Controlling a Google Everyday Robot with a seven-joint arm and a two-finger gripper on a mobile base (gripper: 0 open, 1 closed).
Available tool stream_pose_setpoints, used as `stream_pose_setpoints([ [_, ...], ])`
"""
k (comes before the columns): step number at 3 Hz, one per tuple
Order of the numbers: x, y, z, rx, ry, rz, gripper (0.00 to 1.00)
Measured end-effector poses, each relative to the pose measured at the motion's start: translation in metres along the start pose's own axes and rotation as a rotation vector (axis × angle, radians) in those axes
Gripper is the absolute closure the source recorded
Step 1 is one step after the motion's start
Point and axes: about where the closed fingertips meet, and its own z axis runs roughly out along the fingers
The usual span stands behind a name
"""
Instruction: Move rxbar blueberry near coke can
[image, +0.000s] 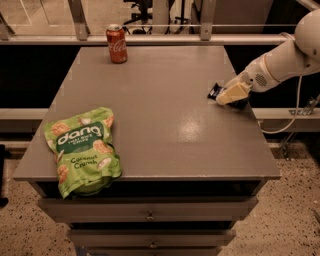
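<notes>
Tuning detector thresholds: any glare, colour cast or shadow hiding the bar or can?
Camera view: warm brownish cast throughout; soft glare patch on the table, clear of both; coke can evenly lit, far left; rxbar blueberry dark, mostly covered by the claw at the right edge.

A gray tabletop (165, 125) sits on drawers (150, 216); the floor (295, 220) is speckled; a metal rail (165, 41) runs behind; light shines on the top; the gripper (232, 93) is by its right edge.
</notes>
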Motion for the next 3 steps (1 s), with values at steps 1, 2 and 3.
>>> stream_pose_setpoints([
  [1, -0.009, -0.003, -0.011, 0.013, -0.035, -0.007, 0.73],
  [2, -0.022, -0.003, -0.026, 0.028, -0.076, -0.024, 0.96],
  [3, -0.038, -0.004, -0.049, 0.052, -0.128, -0.047, 1.0],
])
